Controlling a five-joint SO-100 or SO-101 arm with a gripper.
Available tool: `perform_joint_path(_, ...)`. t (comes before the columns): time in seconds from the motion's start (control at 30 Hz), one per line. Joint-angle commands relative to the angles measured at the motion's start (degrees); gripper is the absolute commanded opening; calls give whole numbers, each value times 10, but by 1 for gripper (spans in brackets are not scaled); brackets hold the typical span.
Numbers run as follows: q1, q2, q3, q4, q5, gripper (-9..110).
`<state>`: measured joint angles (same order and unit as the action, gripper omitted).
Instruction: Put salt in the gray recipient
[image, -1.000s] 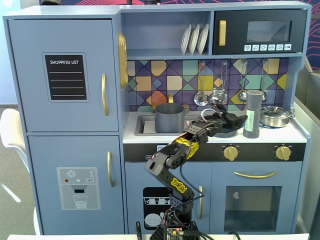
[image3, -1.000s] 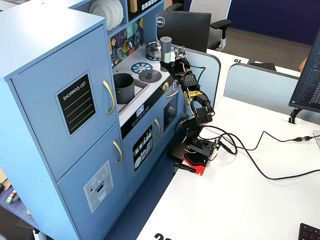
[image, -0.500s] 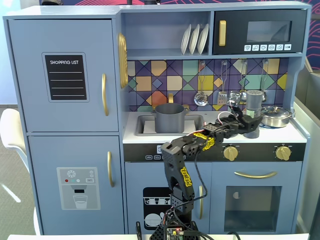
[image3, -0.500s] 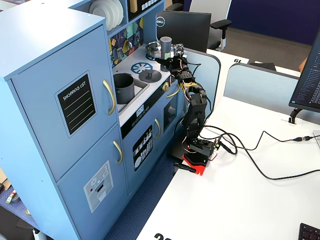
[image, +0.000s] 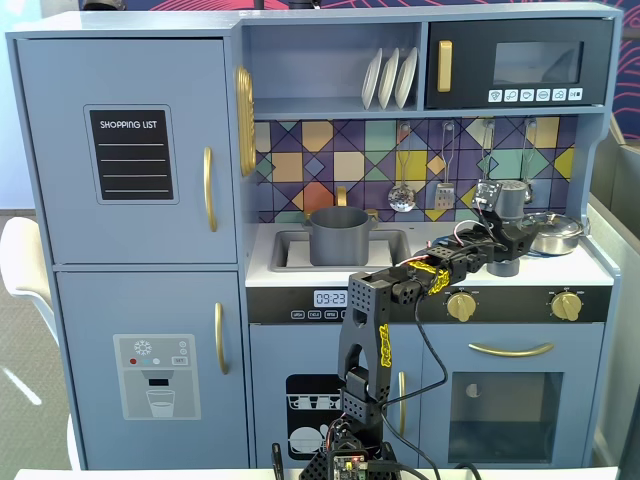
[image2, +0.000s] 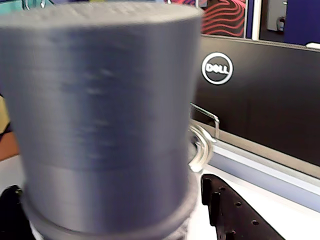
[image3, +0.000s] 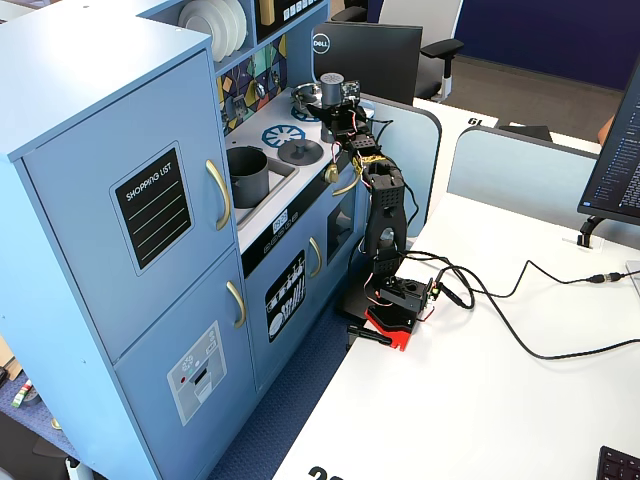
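The salt (image: 511, 198) is a gray cylinder that rises above my gripper (image: 503, 236) at the right end of the toy kitchen's counter. In the wrist view the salt (image2: 100, 125) fills most of the picture, blurred. My gripper (image2: 110, 187) has a black finger close on each side of the salt's lower part and looks shut on it. The label does not show. The gray recipient (image: 340, 235) stands in the sink, left of the gripper, and is empty as far as a fixed view (image3: 247, 165) shows. The salt (image3: 331, 84) and gripper (image3: 338, 106) are over the stove there.
A shiny steel pan (image: 555, 233) sits just right of the gripper, and its handle shows in the wrist view (image2: 200, 150). A flat gray lid with a knob (image3: 298, 150) lies on the stove between sink and gripper. Utensils (image: 445, 190) hang on the back wall. A monitor (image3: 365, 55) stands behind the kitchen.
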<state>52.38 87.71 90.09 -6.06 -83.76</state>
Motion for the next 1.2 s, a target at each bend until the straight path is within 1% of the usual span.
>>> perform_joint_path(0.0, -19, 7, -49, -9, -2, 31)
perform_joint_path(0.07, -28, 9, -49, -10, -19, 10)
perform_joint_path(0.1, -32, 11, -49, -13, -20, 2)
perform_joint_path(0.13, -33, 14, -49, -18, -13, 0)
perform_joint_path(0.33, -47, 84, -58, -27, 46, 0)
perform_joint_path(0.37, -52, 101, -70, -6, 63, 0)
perform_joint_path(0.43, -68, 139, -106, 75, 127, 0)
perform_joint_path(0.5, -97, 173, -150, 179, 218, 0)
perform_joint_path(0.57, -142, 202, -187, 263, 334, 0)
perform_joint_path(0.67, -225, 241, -200, 345, 514, 0)
perform_joint_path(0.83, -374, 270, -198, 459, 868, 0)
perform_joint_path(1.0, -473, 258, -207, 477, 1157, 0)
perform_joint_path(1.07, -506, 252, -212, 477, 1237, 0)
perform_joint_path(1.17, -546, 246, -212, 449, 1319, 0)
